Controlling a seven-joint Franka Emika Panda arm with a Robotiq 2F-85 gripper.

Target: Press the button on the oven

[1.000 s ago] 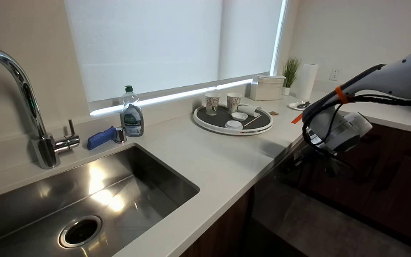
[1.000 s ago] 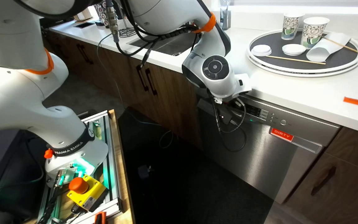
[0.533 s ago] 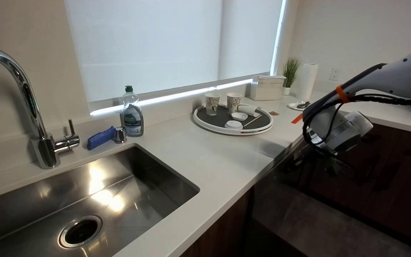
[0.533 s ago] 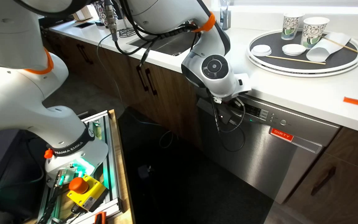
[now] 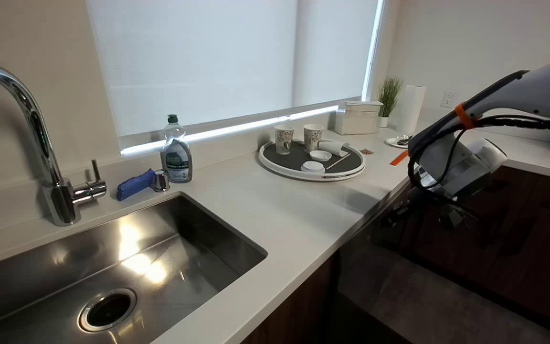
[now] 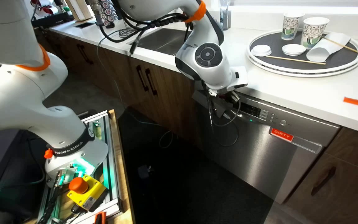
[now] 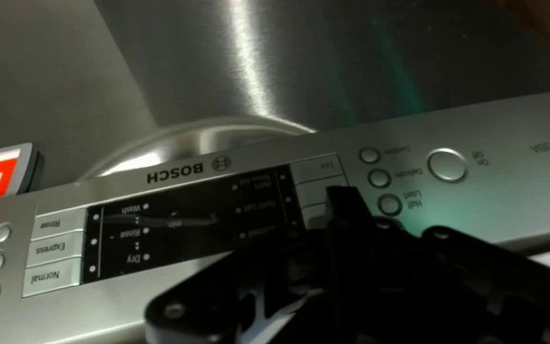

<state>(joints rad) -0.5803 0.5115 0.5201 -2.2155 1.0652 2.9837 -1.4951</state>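
I guess I'm at the lining-up part, my empty pincer (image 7: 344, 200) pinched together, and next must poke the dishwasher (image 6: 259, 149), maybe its big button (image 7: 447, 165) between two and three o'clock.

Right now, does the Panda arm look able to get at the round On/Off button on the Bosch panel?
Probably yes: in the wrist view the gripper is in front of the panel, and nothing shows between it and the round button, though a sideways shift seems needed first.
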